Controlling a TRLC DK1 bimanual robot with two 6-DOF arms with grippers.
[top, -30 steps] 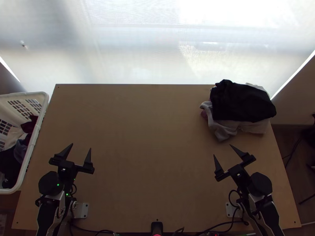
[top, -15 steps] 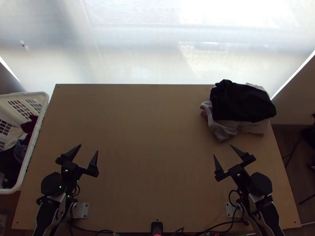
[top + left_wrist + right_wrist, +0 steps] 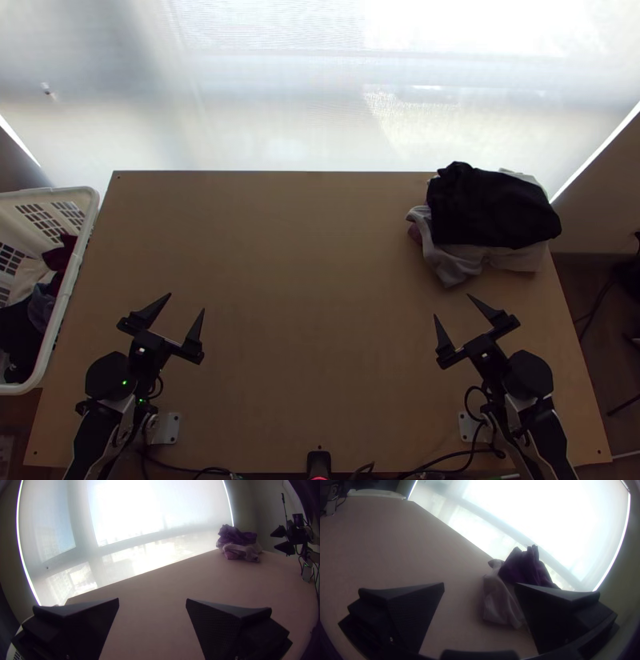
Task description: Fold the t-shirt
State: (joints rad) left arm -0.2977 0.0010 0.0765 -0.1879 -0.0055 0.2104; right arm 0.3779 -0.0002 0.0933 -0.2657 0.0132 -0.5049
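Left gripper (image 3: 186,302), right gripper (image 3: 452,305): fingers parted, empty. Folding seems unbegun; probably next, reach into white plastic basket (image 3: 74,276), frame left.

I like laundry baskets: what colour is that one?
White; the basket shows best in the top view.

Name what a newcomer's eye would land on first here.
Probably the black cloth, bunched on top of paler cloth at the table's far right corner. Next, the white basket of clothes at the table's left side. Then the two grippers, left and right, both open and empty over the near part of the table.
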